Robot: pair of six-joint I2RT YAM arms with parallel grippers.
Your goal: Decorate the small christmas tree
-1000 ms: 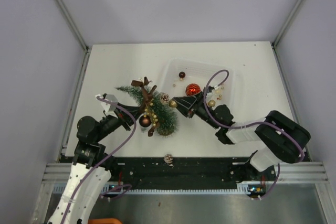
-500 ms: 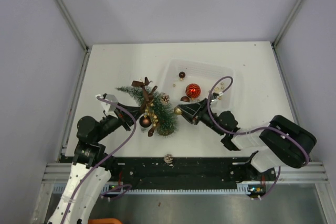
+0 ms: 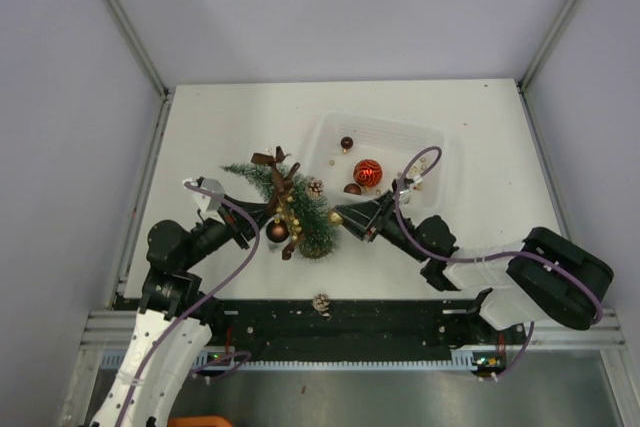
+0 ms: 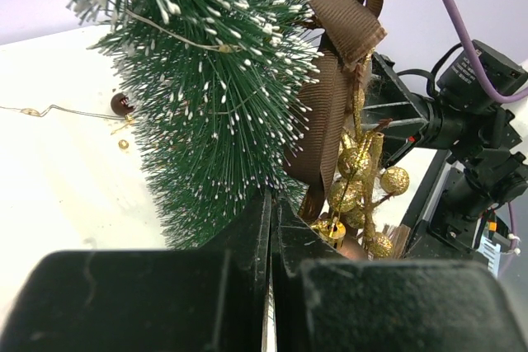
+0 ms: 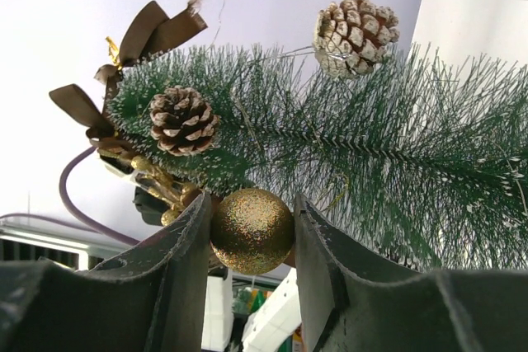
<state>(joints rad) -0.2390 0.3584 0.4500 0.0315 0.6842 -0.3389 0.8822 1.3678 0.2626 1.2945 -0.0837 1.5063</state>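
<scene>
The small christmas tree (image 3: 305,212) is on the table with its tip toward the upper left. It carries a brown ribbon (image 3: 272,162), gold berries, a brown bauble (image 3: 277,231) and pinecones (image 5: 183,119). It also shows in the left wrist view (image 4: 214,80) and the right wrist view (image 5: 388,146). My left gripper (image 3: 262,217) is shut, its tips (image 4: 272,204) pushed into the lower bristles; I see nothing between them. My right gripper (image 3: 340,217) is shut on a gold glitter bauble (image 5: 252,232) and holds it against the tree's right side.
A white tray (image 3: 440,147) stands right of the tree, holding a red bauble (image 3: 367,171), two small dark baubles and some gold bits. A loose pinecone (image 3: 321,302) lies at the table's front edge. Side rails border the table.
My right gripper has moved a little toward the table's front beside the tree, carrying the gold bauble. The left gripper and the tree have stayed put.
</scene>
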